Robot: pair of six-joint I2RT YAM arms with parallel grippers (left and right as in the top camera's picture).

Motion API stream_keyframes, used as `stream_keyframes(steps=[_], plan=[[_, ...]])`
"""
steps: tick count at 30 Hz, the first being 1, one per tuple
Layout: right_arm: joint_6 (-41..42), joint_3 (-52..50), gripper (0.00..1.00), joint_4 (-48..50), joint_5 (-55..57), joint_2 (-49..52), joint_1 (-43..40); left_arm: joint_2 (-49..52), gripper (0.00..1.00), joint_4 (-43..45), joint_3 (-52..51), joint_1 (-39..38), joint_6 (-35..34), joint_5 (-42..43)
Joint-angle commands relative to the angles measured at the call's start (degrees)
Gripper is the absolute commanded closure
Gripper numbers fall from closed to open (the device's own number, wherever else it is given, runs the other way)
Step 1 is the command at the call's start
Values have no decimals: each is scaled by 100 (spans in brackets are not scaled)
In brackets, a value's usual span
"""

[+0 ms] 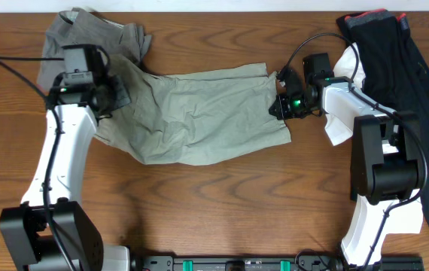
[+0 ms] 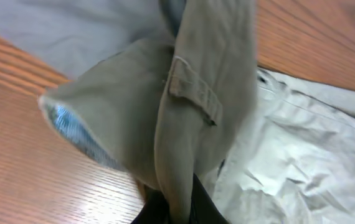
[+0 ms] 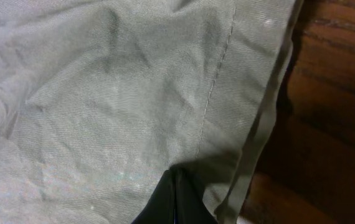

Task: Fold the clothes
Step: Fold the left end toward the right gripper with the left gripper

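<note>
The wooden tabletop [image 1: 222,203] carries the khaki shorts [image 1: 199,117], which lie spread and wrinkled across its middle, waist end to the left and leg hems to the right. At the far left corner lie darker grey-brown shorts [image 1: 86,34], their edge touching the khaki pair. A black garment [image 1: 403,68] runs down the right side, with a white T-shirt [image 1: 350,75] partly under it and under the right arm.

From overhead, the left gripper [image 1: 117,94] sits at the waist end and the right gripper [image 1: 281,105] at the upper leg hem, but the hold itself is too small to read there. The wrist views settle it. The left wrist view shows the left gripper [image 2: 177,208] pinched narrow on the waistband, the cloth lifted and draped over it, with a belt loop [image 2: 193,93] and the pale blue lining [image 2: 71,127] turned outward. The right wrist view shows the right gripper [image 3: 174,199] closed on flat cloth just inside the stitched hem [image 3: 252,143], with dark wood beyond the edge.
</note>
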Motion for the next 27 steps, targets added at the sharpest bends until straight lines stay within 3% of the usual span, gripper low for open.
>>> stream_keyframes(steps=[1,9,27], plan=[[-85,55,99,-70,46,162,-7,-129,94,9,264,-282,92,-31],[-81,52,99,-107,136,162,-7,-129,94,31,763,-1200,-129,-26],[-42,55,99,-210,199,162,-7,428,94,1200,780,-3097,-505,-116]])
